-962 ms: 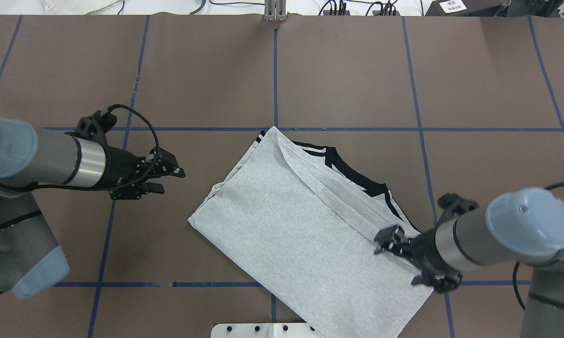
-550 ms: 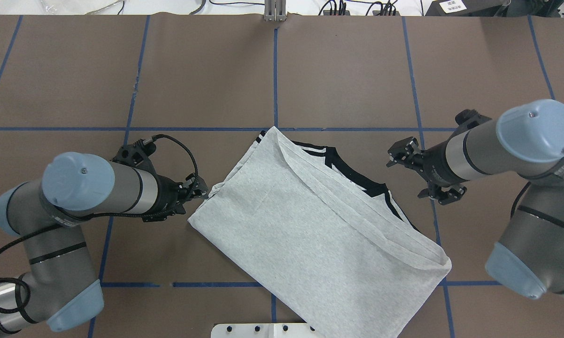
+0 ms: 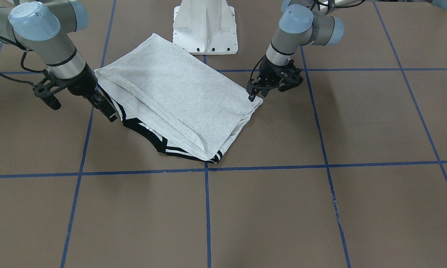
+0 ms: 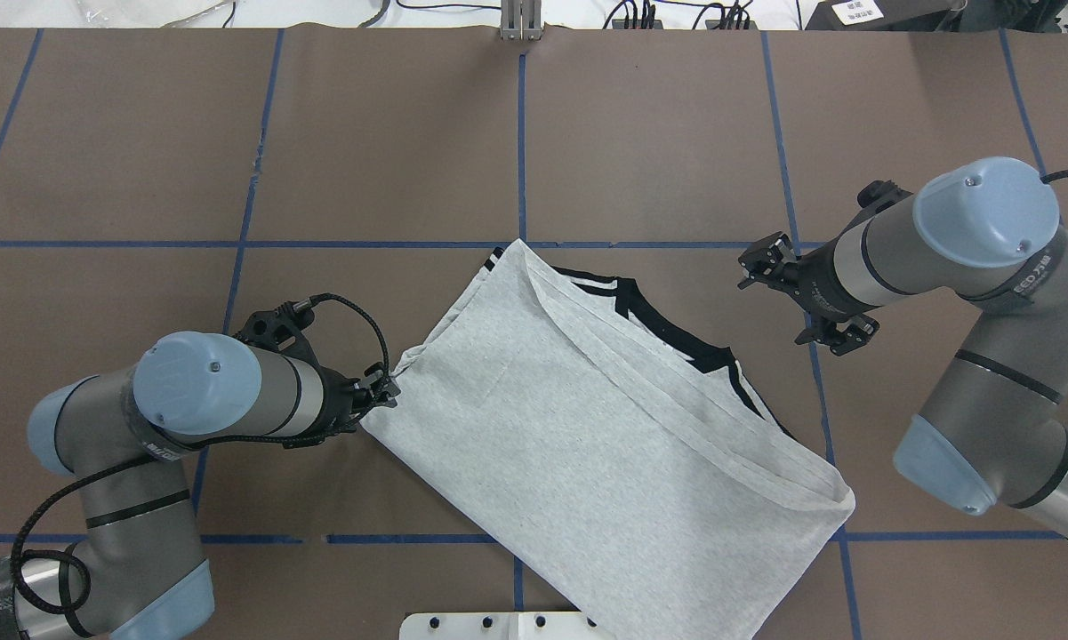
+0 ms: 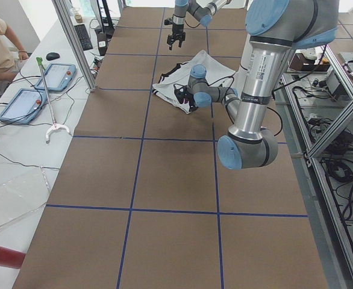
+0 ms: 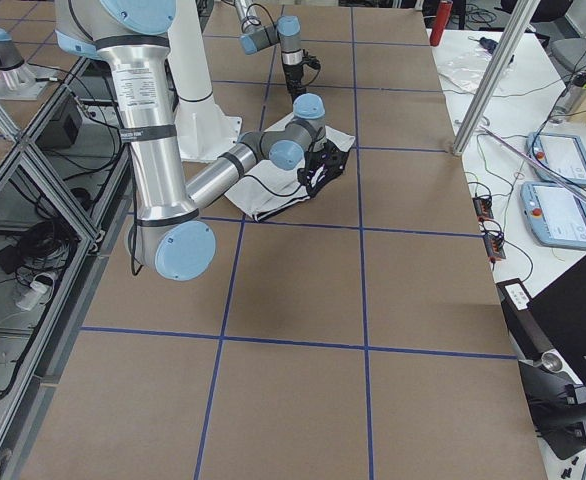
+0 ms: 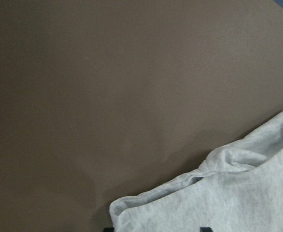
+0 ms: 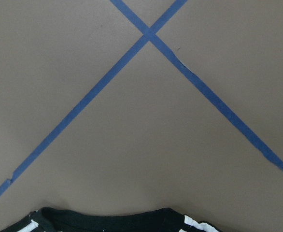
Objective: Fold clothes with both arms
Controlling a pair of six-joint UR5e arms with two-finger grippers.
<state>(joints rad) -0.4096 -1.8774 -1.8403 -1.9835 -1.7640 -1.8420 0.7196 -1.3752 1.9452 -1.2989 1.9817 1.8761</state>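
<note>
The table (image 4: 365,133) shows bare brown surface across its whole far half and out toward both ends, so a gripper could pass freely there. The middle of the near half is taken up by the folded T-shirt (image 4: 587,444), lying flat and askew. Its near edge runs just beside the white base (image 4: 498,624), leaving hardly any gap between them. The left gripper (image 4: 382,391) and the left arm (image 4: 204,391) block the shirt's left corner. The right gripper (image 4: 793,300) hangs close by the collar edge, with the right arm (image 4: 987,222) filling the room behind it.
</note>
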